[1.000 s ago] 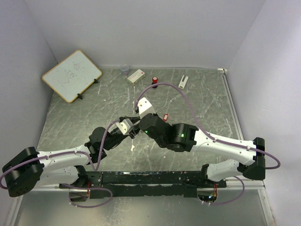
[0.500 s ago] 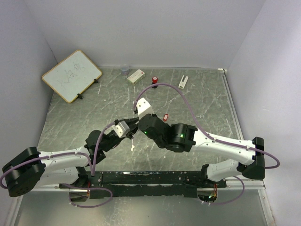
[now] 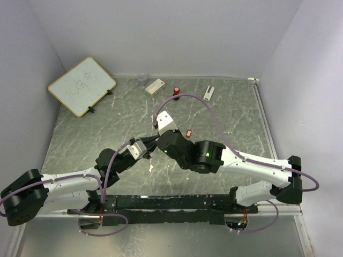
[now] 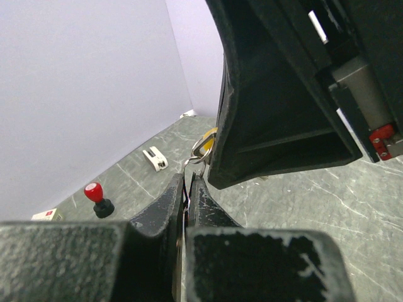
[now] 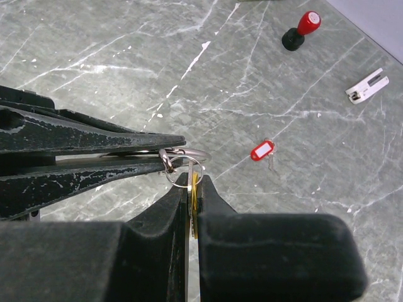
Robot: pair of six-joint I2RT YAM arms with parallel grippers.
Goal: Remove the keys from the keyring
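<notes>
The right tool [image 5: 190, 186] is pressed together on the tan key [image 5: 194, 202], which touches the keyring [image 5: 200, 154]. The left tool [image 5: 179, 151], reaching in from 9 o'clock, pinches that keyring above the worktop [image 5: 94, 63]. The red key [image 5: 262, 151] tag lies apart at 2 o'clock, with a red-topped knob [image 5: 301, 30] beyond.

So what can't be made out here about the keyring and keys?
- Right wrist: the yellow-headed key is mostly buried between the fingers of the right tool; whether it's threaded on the keyring is unclear.
- Left wrist: the right tool blocks most of the keyring and key beyond the left tool.
- Top external: the keyring is too small to see and is hidden where both tools meet.
</notes>
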